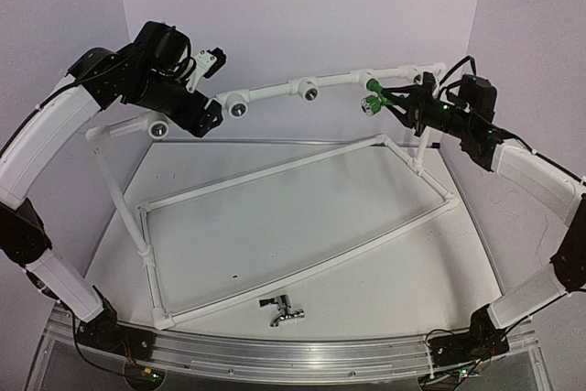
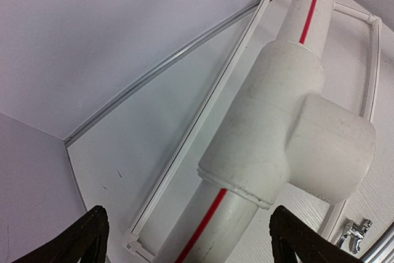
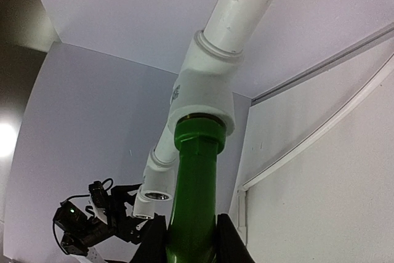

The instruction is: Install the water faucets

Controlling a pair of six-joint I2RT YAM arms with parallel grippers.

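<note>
The green water faucet (image 1: 373,98) sticks out of a white socket (image 3: 203,97) on the raised white pipe rail (image 1: 275,92), its threaded end seated in the socket's mouth. My right gripper (image 1: 406,103) is shut on the green faucet's body (image 3: 197,183), one black finger (image 3: 149,246) on each side. The chrome water faucet (image 1: 282,310) lies on the table near the front edge and also shows in the left wrist view (image 2: 356,233). My left gripper (image 1: 203,116) is open and straddles the red-striped pipe (image 2: 215,214) just below a tee fitting (image 2: 289,133), its fingers (image 2: 83,238) apart from the pipe.
Four more sockets (image 1: 157,127), (image 1: 238,107), (image 1: 309,89) with dark holes sit along the rail. The rail stands on a thin white pipe frame (image 1: 302,167) lying on the table. An aluminium bar (image 1: 293,354) runs along the near edge. Purple walls close in the back and sides.
</note>
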